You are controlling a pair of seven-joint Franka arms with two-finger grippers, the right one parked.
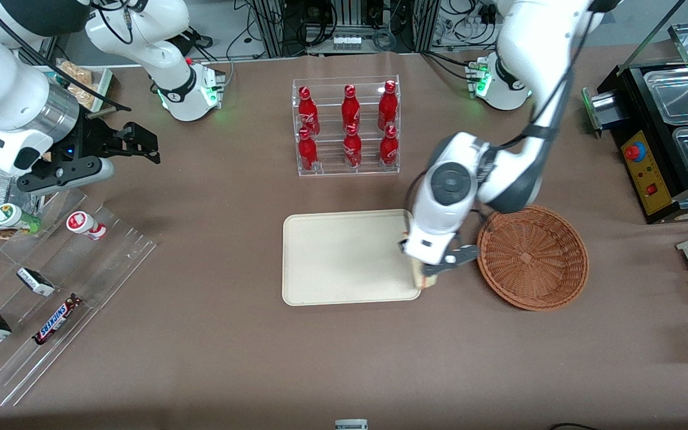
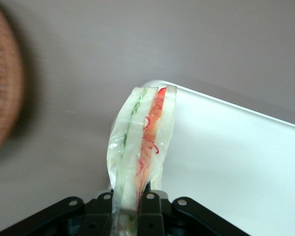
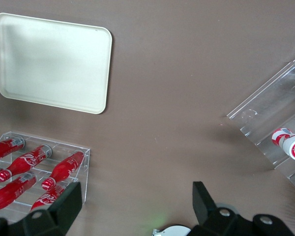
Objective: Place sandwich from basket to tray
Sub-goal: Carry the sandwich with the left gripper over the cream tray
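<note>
the carry step is in hand: the sandwich [image 2: 140,147] is out of the basket [image 1: 533,257] and hangs in the air over the rim of the tray [image 1: 344,257] at the tray's edge nearest the basket, not yet set down. seen from the front camera, taking the tray's middle as the clock's centre, the gripper [image 1: 433,272] sits at about 3 to 4 o'clock, and the basket lies further out along 3 o'clock, empty as far as can be seen and just beside the tray without touching it

the next move, as i judge it, calls for carrying the wedge further in over the flat cream floor of the tray, lowering it until it rests there, and only then letting go; released here, it could land on the rim or tip onto the table

the gripper is closed on the sandwich: in the wrist view the two fingers [image 2: 148,211] pinch the clear-wrapped wedge at one end, closed down to the wedge's thickness, with the red and green filling layers showing along the cut edge and the free end pointing toward the tray's corner
</note>
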